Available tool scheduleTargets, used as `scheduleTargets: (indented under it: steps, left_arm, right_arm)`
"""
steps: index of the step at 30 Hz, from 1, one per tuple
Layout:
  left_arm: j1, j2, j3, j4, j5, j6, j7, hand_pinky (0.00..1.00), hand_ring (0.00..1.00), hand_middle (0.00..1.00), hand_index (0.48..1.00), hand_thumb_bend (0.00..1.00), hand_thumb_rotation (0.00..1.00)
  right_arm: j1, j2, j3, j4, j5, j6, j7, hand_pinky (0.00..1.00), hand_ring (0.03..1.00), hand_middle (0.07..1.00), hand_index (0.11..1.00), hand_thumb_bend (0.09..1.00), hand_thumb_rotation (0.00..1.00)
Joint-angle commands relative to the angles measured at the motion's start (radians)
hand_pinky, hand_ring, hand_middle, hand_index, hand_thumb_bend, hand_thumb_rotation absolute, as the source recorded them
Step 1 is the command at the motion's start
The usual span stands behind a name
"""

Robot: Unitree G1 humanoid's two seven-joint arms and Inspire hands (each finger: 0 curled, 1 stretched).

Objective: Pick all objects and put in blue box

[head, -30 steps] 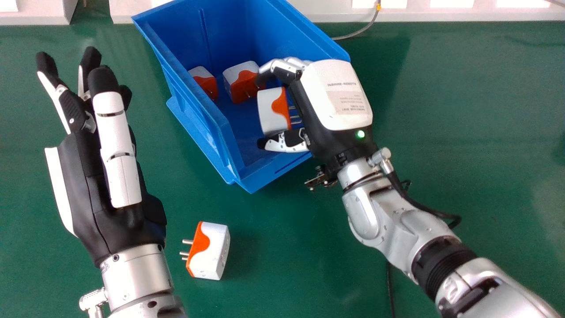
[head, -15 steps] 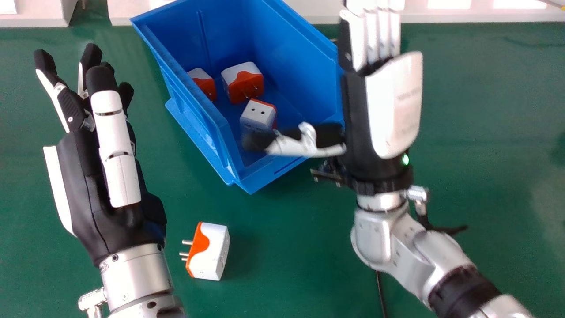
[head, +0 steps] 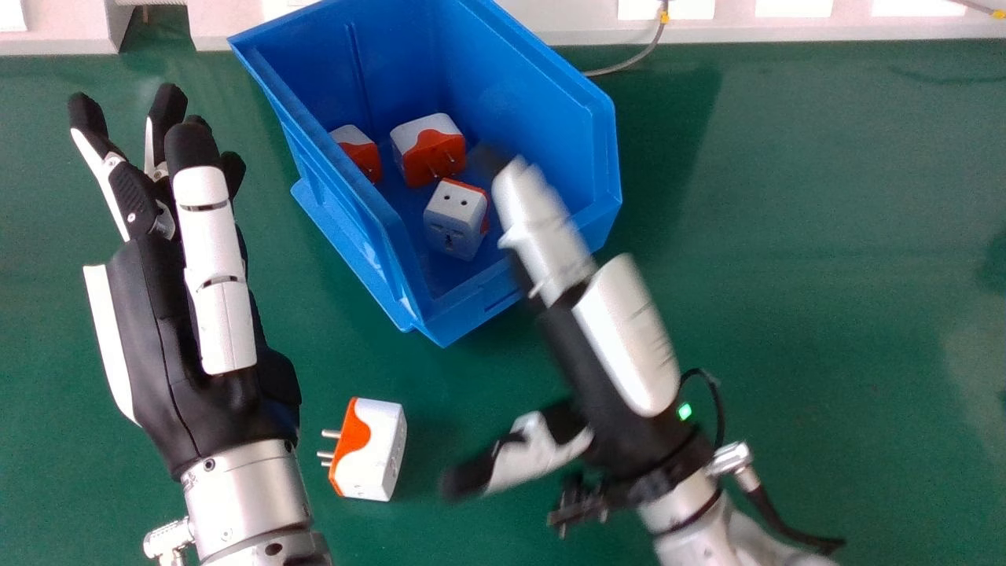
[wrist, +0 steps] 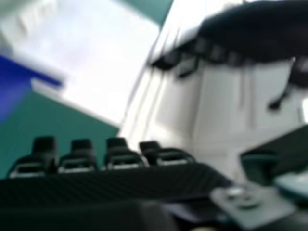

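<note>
Our left hand [head: 153,354] and right hand [head: 621,338] were released. We had one adapter [head: 373,460] on the table [head: 802,275], well short of its far edge, and three adapters [head: 428,141] inside the blue box [head: 519,86].

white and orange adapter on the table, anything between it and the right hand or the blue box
Nothing visible stands between the right hand and the adapter, just bare green table. On the way into the box, its near wall rises and would probably need clearing.
</note>
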Motion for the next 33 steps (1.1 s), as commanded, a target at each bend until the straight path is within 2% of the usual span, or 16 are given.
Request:
scheduleTargets:
  steps: [1,4,7,11,13,16,19,23,25,31,33]
  left_arm:
    - [0.009,-0.070,-0.011,-0.025,0.013,-0.015,-0.006,0.93,0.96,0.96,0.940,0.56,0.78]
    - [0.013,-0.071,-0.012,-0.025,0.013,-0.018,-0.007,0.95,0.97,0.96,0.948,0.54,0.80]
    - [0.019,-0.075,-0.015,-0.031,0.020,-0.016,-0.002,0.94,0.96,0.96,0.943,0.55,0.79]
    - [0.025,-0.078,-0.018,-0.033,0.024,-0.017,0.002,0.93,0.96,0.96,0.934,0.55,0.78]
    - [0.028,-0.076,-0.019,-0.038,0.021,-0.011,0.001,0.93,0.96,0.96,0.932,0.56,0.78]
    - [0.031,-0.072,-0.018,-0.040,0.019,-0.011,-0.002,0.94,0.96,0.96,0.934,0.56,0.79]
    - [0.033,-0.072,-0.017,-0.045,0.021,-0.004,0.000,0.94,0.96,0.96,0.933,0.56,0.79]
    - [0.033,-0.072,-0.014,-0.049,0.027,0.002,0.003,0.94,0.96,0.96,0.935,0.56,0.80]
    - [0.035,-0.073,-0.015,-0.051,0.026,0.004,0.003,0.94,0.96,0.96,0.930,0.56,0.79]
    - [0.038,-0.073,-0.014,-0.052,0.019,0.001,-0.001,0.95,0.97,0.96,0.932,0.55,0.79]
    - [0.037,-0.072,-0.014,-0.051,0.017,0.001,-0.003,0.95,0.97,0.96,0.934,0.55,0.79]
  right_arm:
    - [-0.006,0.008,0.015,0.001,0.040,-0.029,0.112,0.79,0.903,0.957,0.980,1.000,0.72]
    - [-0.007,0.017,0.011,0.004,0.059,-0.025,0.204,0.78,0.889,0.939,0.961,1.000,0.65]
    - [-0.019,0.025,0.007,0.009,0.062,-0.010,0.274,0.77,0.878,0.931,0.952,1.000,0.62]
    - [-0.024,0.036,-0.009,0.017,0.065,0.000,0.324,0.75,0.858,0.915,0.925,1.000,0.57]
    - [-0.036,0.044,-0.015,0.031,0.055,0.014,0.332,0.75,0.855,0.914,0.923,1.000,0.56]
    - [-0.053,0.053,-0.018,0.052,0.032,0.034,0.327,0.76,0.861,0.920,0.926,1.000,0.56]
    - [-0.083,0.061,-0.017,0.088,0.013,0.056,0.317,0.77,0.875,0.927,0.927,1.000,0.57]
    - [-0.149,0.066,-0.003,0.156,-0.068,0.109,0.254,0.80,0.898,0.938,0.934,1.000,0.59]
    - [-0.179,0.069,0.008,0.187,-0.111,0.142,0.217,0.81,0.911,0.948,0.939,1.000,0.63]
    - [-0.246,0.091,0.032,0.266,-0.179,0.232,0.143,0.87,0.953,0.971,0.938,1.000,0.65]
    - [-0.255,0.119,0.048,0.291,-0.199,0.302,0.150,0.89,0.968,0.979,0.943,1.000,0.66]
